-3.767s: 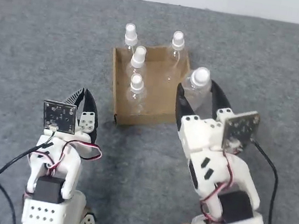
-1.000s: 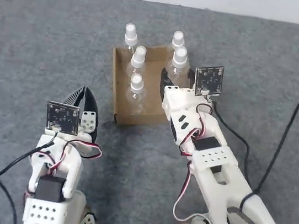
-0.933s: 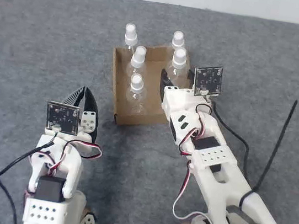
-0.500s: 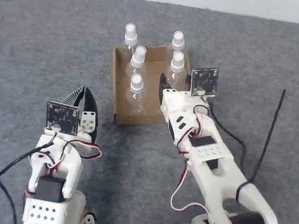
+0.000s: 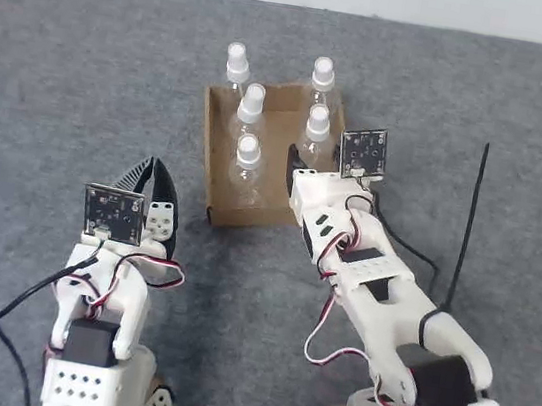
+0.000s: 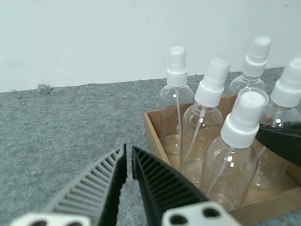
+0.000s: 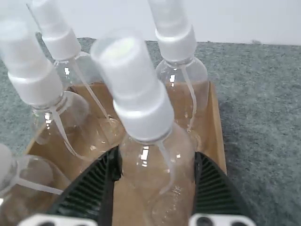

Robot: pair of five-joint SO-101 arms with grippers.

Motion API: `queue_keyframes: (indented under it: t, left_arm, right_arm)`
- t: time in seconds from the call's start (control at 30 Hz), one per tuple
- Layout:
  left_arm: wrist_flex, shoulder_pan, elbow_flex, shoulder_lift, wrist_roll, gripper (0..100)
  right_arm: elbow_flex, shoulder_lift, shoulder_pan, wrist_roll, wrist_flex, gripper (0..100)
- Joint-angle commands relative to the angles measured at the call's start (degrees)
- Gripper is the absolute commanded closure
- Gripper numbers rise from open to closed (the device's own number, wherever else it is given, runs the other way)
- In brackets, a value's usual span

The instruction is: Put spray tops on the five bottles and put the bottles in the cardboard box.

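Worktop (image 5: 75,85): grey, carpet-like surface that carries the box and both arms.
Right arm (image 5: 379,299): stretched forward from the near edge to the box's right side, with its wrist camera board standing beside the box's right wall.
Left arm (image 5: 99,310): folded back near the front left, well apart from the box.
Cardboard box (image 5: 249,212): open-topped and shallow, near the middle of the worktop toward the far side, with all five bottles inside.
Right end effector (image 7: 155,165): clamped on a bottle, one ribbed black finger on each side of the clear body, below the shoulder.
Left end effector (image 6: 129,153): fingers together with only a slit between the tips, holding nothing, pointed forward at the bare worktop left of the box.
Bottles (image 5: 246,174): clear and upright; two at the back corners, two one behind the other on the left.
Held bottle (image 5: 316,134): upright on the box's right side, in front of the back right bottle; whether its base touches the box floor cannot be told.
Spray tops (image 5: 238,55): white, one on every bottle.
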State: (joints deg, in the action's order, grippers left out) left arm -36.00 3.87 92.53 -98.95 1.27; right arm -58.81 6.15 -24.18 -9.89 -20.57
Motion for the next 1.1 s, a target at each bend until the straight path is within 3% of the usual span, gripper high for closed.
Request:
queue_keyframes:
  t: [0.0,1.07]
  left_arm:
    - [1.85,0.18,-0.31,-1.23,-0.62,99]
    - [1.76,0.18,-0.31,-1.23,-0.62,99]
  right_arm:
    - [3.96,-0.75,0.66,-0.44,-1.27,90.7]
    - [3.87,-3.38,0.75,-0.35,-0.66,90.3]
